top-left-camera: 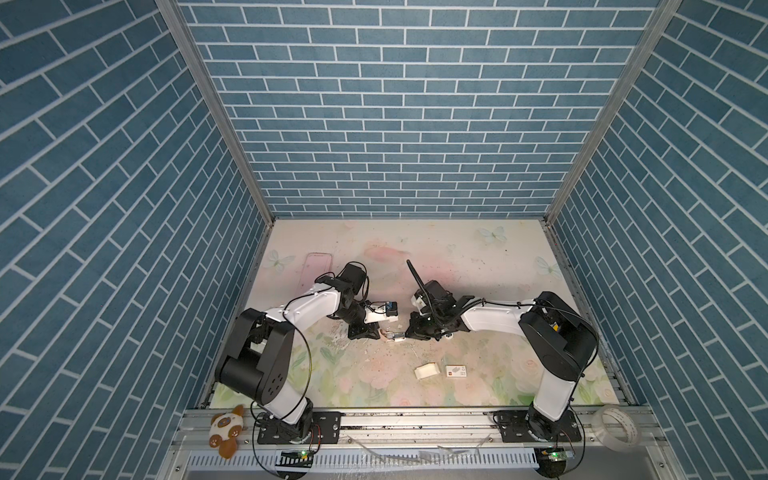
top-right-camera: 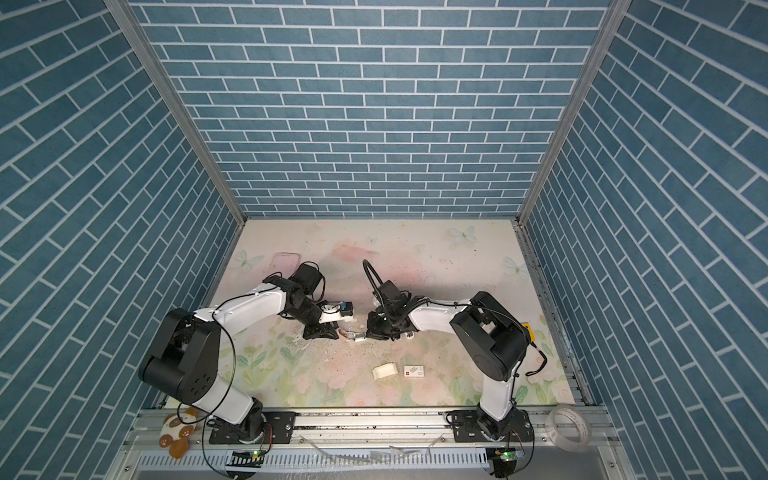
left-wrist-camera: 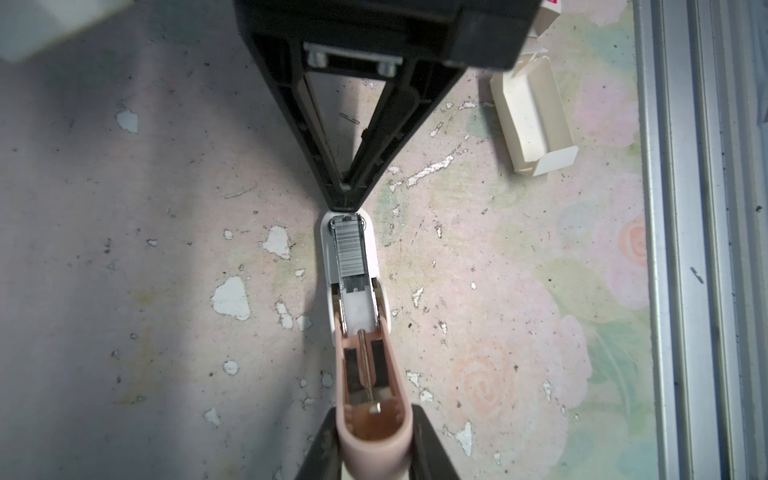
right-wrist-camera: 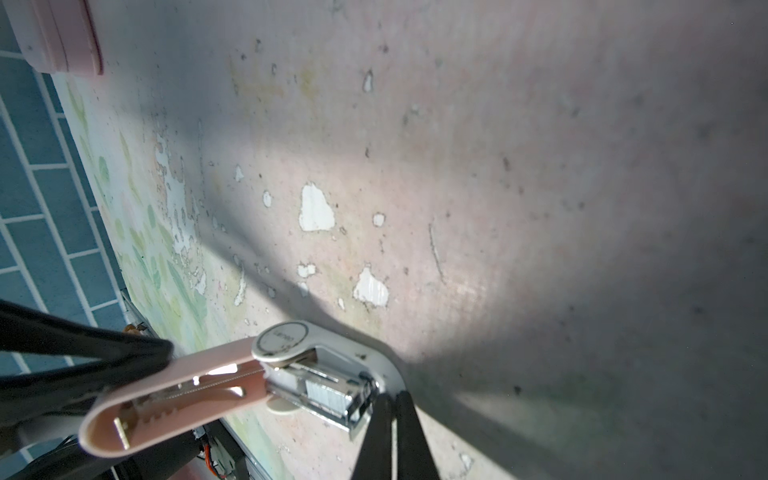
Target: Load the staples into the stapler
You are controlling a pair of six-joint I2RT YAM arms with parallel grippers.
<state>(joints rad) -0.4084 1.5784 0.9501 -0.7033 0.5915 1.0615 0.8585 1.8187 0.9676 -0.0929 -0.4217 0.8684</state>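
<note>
Inside the open stapler (left-wrist-camera: 358,309) we see the staples (left-wrist-camera: 352,249), a short silver row near its front end. Our left gripper (left-wrist-camera: 374,432), at 9 o'clock, squeezes the pink lid (right-wrist-camera: 199,368). Our right gripper (left-wrist-camera: 345,201), at 3 o'clock, is pinched closed, tips at that front end. A white tray (top-left-camera: 427,370) lies at 4 o'clock.

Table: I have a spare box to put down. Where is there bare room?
Bare: the far strip along the back wall, right of the pink case; also the near patch left of the tray. Crowded: the middle, around the stapler, tray and sleeve.
</note>
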